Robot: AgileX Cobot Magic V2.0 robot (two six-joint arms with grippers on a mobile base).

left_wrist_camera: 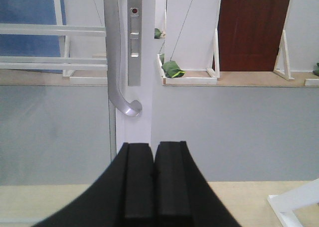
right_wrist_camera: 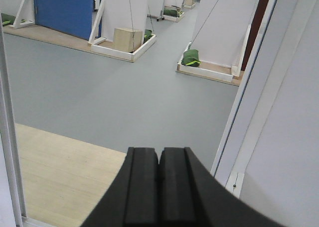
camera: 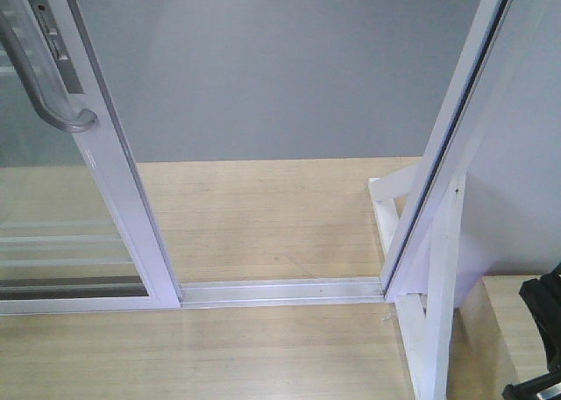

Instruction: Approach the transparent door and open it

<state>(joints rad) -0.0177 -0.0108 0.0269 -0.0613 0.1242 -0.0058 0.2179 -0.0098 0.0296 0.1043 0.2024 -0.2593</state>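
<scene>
- Front view shows you the door (camera: pixel 83 154) at the left, already slid well aside, with a wide gap between its frame edge and the jamb (camera: pixel 456 128) on the right; I judge the opening step mostly done, if not finished.
- Beyond the gap lies a grey floor (camera: pixel 280 75); on your side the floor is pale wood planks (camera: pixel 263 216), and a white track (camera: pixel 280 290) runs across the threshold between door and jamb.
- Across the grey floor the wrist views show white partitions on wooden bases, a blue panel (right_wrist_camera: pixel 65 8) and a dark red door (left_wrist_camera: pixel 251 28), all well apart from you.
- Your deciding relation: the handle (left_wrist_camera: pixel 117 53) runs upright, its curled lower end just above and slightly left of the left claw (left_wrist_camera: pixel 153 182), with the door's white stile straight ahead of it. The left arm is clearly the nearer one; any further push should go leftward, along the track.
- Left claw: pads pressed together, holding nothing, and I cannot tell whether it touches the stile.
- Right claw (right_wrist_camera: pixel 159 187): pads together too, empty, pointing through the gap with the jamb just to its right.
- A lock plate (left_wrist_camera: pixel 134 35) sits beside the handle.
</scene>
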